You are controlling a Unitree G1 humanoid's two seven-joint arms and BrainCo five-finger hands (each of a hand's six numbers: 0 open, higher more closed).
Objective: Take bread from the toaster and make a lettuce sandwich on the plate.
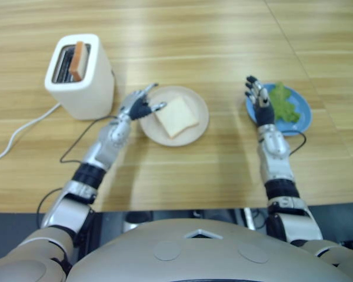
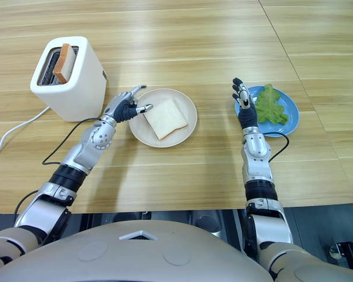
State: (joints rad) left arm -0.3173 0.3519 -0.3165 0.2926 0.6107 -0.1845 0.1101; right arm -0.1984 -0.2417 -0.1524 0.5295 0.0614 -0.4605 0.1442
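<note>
1. Fingers (image 2: pixel 142 108) of the left hand (image 2: pixel 125 108) are mostly curled, with only the index finger and thumb stretched out, and they hold nothing. One fingertip reaches over the left rim of the beige plate (image 2: pixel 185 134), close to a corner of the bread there. I cannot tell if it touches the bread.
2. Fingers (image 2: pixel 240 89) of the right hand (image 2: pixel 245 111) are straight and lie close together, pointing to the top of the frame. They also hold nothing. This hand is at the left rim of the blue plate (image 2: pixel 289 120), to the right of centre.
3. Two slices of bread can be counted. One toasted slice (image 2: pixel 63 62) with a brown crust stands upright in the right slot of the white toaster (image 2: pixel 70 88), in the upper left of the frame. One white slice (image 2: pixel 165 118) lies flat on the beige plate near the centre.
4. Two plates stand on the wooden table (image 2: pixel 194 47), well apart from each other: the beige one just right of the toaster and the blue one further right.
5. One green lettuce leaf (image 2: pixel 272 106) lies on the blue plate, just beside the right hand.
6. One toaster is there, and one white cable (image 2: pixel 15 134) runs from its base to the left edge of the frame.
7. One thin black wire (image 2: pixel 54 154) lies on the table beside the left arm, and one more (image 2: pixel 281 144) loops near the right wrist.
</note>
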